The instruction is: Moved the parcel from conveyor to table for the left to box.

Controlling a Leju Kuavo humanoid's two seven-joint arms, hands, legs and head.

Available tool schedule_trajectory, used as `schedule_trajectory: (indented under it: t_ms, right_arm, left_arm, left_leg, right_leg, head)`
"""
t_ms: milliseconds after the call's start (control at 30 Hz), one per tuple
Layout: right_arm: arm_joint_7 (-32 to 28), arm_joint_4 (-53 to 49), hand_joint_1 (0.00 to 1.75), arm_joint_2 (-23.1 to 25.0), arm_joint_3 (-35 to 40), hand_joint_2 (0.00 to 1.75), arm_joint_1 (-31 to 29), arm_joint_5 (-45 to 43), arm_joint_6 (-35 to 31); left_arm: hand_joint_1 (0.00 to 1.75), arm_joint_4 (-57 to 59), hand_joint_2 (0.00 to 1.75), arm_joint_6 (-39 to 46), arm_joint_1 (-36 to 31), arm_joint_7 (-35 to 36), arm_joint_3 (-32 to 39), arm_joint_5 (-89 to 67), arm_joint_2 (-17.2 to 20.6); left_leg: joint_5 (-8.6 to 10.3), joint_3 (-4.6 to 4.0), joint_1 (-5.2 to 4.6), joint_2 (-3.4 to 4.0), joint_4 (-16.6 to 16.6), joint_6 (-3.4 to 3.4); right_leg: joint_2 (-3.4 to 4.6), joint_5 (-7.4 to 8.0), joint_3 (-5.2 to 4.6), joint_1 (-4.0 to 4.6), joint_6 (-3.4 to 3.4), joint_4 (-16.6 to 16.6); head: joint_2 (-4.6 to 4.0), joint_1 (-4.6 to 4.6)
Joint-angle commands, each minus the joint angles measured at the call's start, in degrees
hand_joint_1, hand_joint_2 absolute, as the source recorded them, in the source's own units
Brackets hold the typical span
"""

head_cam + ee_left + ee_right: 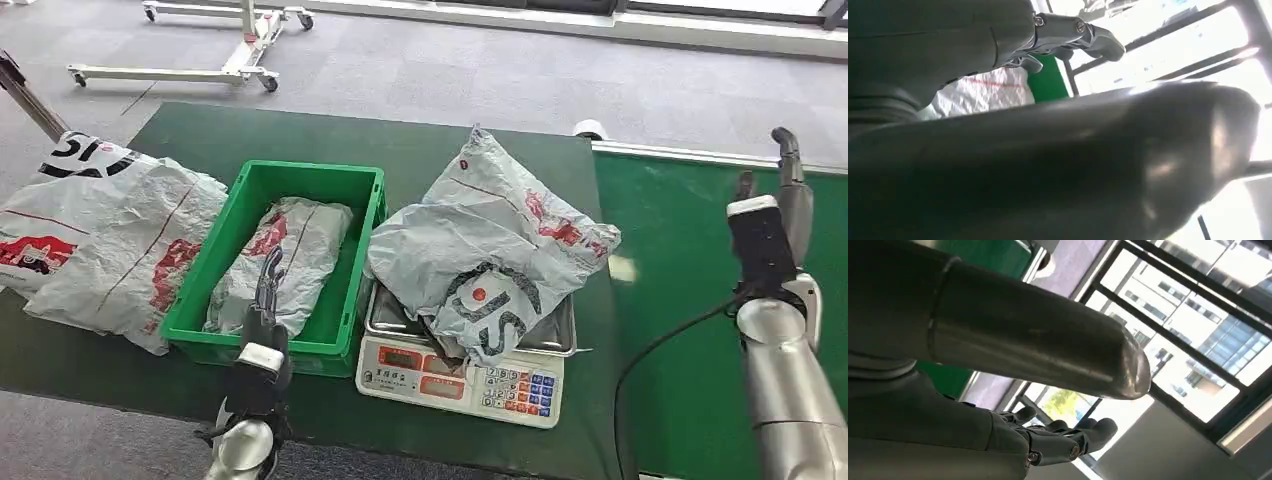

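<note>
A crumpled grey parcel bag [495, 250] with red and black print lies on the scale [465, 370] at the table's middle. A second grey parcel [285, 260] lies inside the green box [345, 330]. A third, larger parcel [105, 235] rests on the table at far left. My left hand [265, 300] is raised at the box's near wall, fingers up and empty; its fingers [1073, 35] appear before a bit of parcel [980, 92]. My right hand [775, 215] is held up over the green conveyor [680, 290], fingers apart and empty; its fingers [1063, 437] stand against windows.
The dark green table [330, 135] ends near my body. A white wheeled frame [235, 60] stands on the grey floor behind. A black cable [650, 365] hangs from my right arm over the conveyor. A white roller [590, 128] marks the conveyor's far end.
</note>
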Motion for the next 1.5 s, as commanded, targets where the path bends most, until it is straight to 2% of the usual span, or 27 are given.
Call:
schedule_trajectory:
  t_ms: [33, 67, 133, 167, 300, 400, 567, 600, 667, 700, 833, 933, 1100, 1367, 1500]
  right_arm:
    - [-3.1, 6.0, 0.00, 3.6, -10.7, 0.00, 1.2, 1.1, 1.2]
    - [-3.1, 6.0, 0.00, 3.6, -10.7, 0.00, 1.2, 1.1, 1.2]
    - [-3.7, 4.9, 0.00, 5.9, -11.3, 0.00, 2.4, 1.0, 1.7]
    - [-3.4, -8.9, 0.00, 9.5, -8.0, 0.00, 14.4, 0.5, 7.2]
    - [-3.3, -8.9, 0.00, 9.3, -8.0, 0.00, 14.4, 0.3, 7.3]
    - [-4.1, -10.6, 0.00, 11.3, -6.0, 0.00, 18.3, 1.0, 7.3]
    - [-4.2, -10.6, 0.00, 11.3, -5.8, 0.00, 18.5, 1.1, 7.0]
    - [-4.2, -10.6, 0.00, 11.2, -5.7, 0.00, 18.4, 1.1, 7.1]
    - [-3.6, -10.5, 0.00, 12.9, -3.9, 0.00, 19.5, 2.5, 7.4]
    - [-3.5, -10.6, 0.00, 14.0, -2.9, 0.00, 20.2, 3.4, 6.9]
    - [-2.5, -9.4, 0.00, 17.0, 0.1, 0.00, 21.8, 3.4, 7.0]
    - [-2.2, -6.1, 0.00, 17.1, 1.4, 0.00, 20.7, 2.7, 7.5]
    - [-2.7, -5.1, 0.00, 16.6, 1.5, 0.00, 20.0, 2.2, 7.4]
    - [-2.6, -5.0, 0.00, 16.5, 1.8, 0.00, 20.0, 2.0, 7.7]
    - [-5.1, 5.7, 0.00, 18.5, 4.4, 0.00, 13.8, 0.0, 8.9]
  left_arm:
    - [0.00, 18.9, 0.00, 6.6, -20.0, 2.5, -4.0, -12.6, 4.1]
    - [0.00, 18.9, 0.00, 6.6, -20.0, 2.5, -4.0, -12.6, 4.1]
    - [0.00, 28.7, 0.00, 6.4, -28.0, 2.5, -4.0, -13.8, 2.8]
    - [0.00, 47.1, 0.00, 9.6, -42.8, 5.4, -5.2, -19.4, 0.9]
    - [0.00, 47.6, 0.00, 10.4, -42.4, 5.6, -5.8, -20.3, 1.0]
    - [0.00, 49.7, 0.00, 11.8, -43.5, 7.9, -7.2, -23.7, 0.3]
    - [0.00, 50.0, 0.00, 11.9, -43.5, 7.9, -7.2, -23.7, 0.3]
    - [0.00, 50.0, 0.00, 11.9, -43.6, 7.9, -7.2, -23.7, 0.3]
    - [0.00, 52.3, 0.00, 13.1, -44.7, 9.3, -8.7, -27.0, 0.1]
    - [0.00, 53.0, 0.00, 12.6, -45.3, 9.6, -8.6, -27.0, -0.3]
    - [0.00, 58.9, 0.00, 12.3, -51.5, 14.1, -10.7, -31.8, -1.7]
    - [0.00, 60.3, 0.00, 9.6, -54.4, 16.1, -11.1, -32.7, -2.1]
    - [0.00, 60.5, 0.00, 9.9, -54.1, 15.8, -11.0, -32.8, -2.1]
    - [0.00, 60.9, 0.00, 9.8, -54.4, 16.1, -12.0, -34.0, -2.0]
    - [0.00, 61.9, 0.00, 8.9, -55.0, 17.7, -15.3, -38.1, -0.7]
  left_leg:
    - [0.13, 0.01, 0.09, -0.62, -0.1, 0.01]
    - [0.13, 0.01, 0.09, -0.62, -0.1, 0.01]
    - [0.12, 0.04, 0.07, -0.54, -0.1, 0.00]
    - [0.28, 0.00, 0.06, -0.59, -0.2, 0.01]
    - [0.42, -0.04, 0.07, -0.43, -0.1, 0.00]
    - [0.38, -0.02, 0.06, -0.36, -0.1, 0.00]
    - [0.34, -0.13, 0.02, -0.14, -0.1, -0.01]
    - [0.35, -0.11, 0.01, -0.18, -0.1, -0.01]
    - [0.33, -0.21, 0.05, -0.09, 0.0, -0.01]
    - [0.34, -0.16, 0.08, -0.16, -0.1, -0.01]
    - [0.35, -0.23, 0.13, -0.14, 0.0, -0.04]
    - [0.35, -0.30, 0.13, -0.17, 0.0, -0.03]
    - [0.37, -0.18, 0.08, -0.08, -0.1, -0.01]
    - [0.35, -0.22, 0.06, -0.03, 0.0, -0.03]
    - [0.36, -0.18, 0.07, 0.05, -0.1, -0.03]
  right_leg:
    - [-0.08, 0.02, 0.17, 0.06, -0.09, -0.1]
    - [-0.08, 0.02, 0.17, 0.06, -0.09, -0.1]
    - [-0.06, 0.02, 0.16, 0.04, -0.08, -0.1]
    - [-0.01, 0.17, 0.14, 0.00, -0.09, -0.1]
    - [0.12, 0.32, 0.09, 0.13, -0.14, -0.1]
    - [0.21, 0.31, 0.08, 0.11, -0.13, -0.1]
    - [0.23, 0.28, -0.10, 0.09, -0.11, 0.0]
    - [0.44, 0.30, -0.12, 0.05, -0.15, 0.0]
    - [0.24, 0.29, -0.17, 0.11, -0.11, 0.0]
    - [0.42, 0.32, -0.13, 0.12, -0.15, -0.1]
    - [0.28, 0.30, -0.16, 0.19, -0.15, 0.0]
    - [0.26, 0.30, -0.25, 0.22, -0.14, 0.0]
    - [0.50, 0.35, -0.17, 0.15, -0.14, -0.1]
    - [0.34, 0.31, -0.20, 0.13, -0.12, 0.0]
    - [0.64, 0.37, -0.23, 0.13, -0.16, 0.0]
  head:
    - [0.00, 0.00]
    - [0.00, 0.00]
    - [0.00, -0.02]
    - [0.00, -0.04]
    - [0.00, -0.02]
    - [0.00, -0.02]
    - [0.00, -0.02]
    - [0.00, -0.02]
    - [0.00, -0.02]
    - [0.00, -0.04]
    - [0.00, -0.02]
    - [0.00, -0.02]
    - [0.00, -0.02]
    - [0.00, -0.02]
    - [0.00, -0.02]
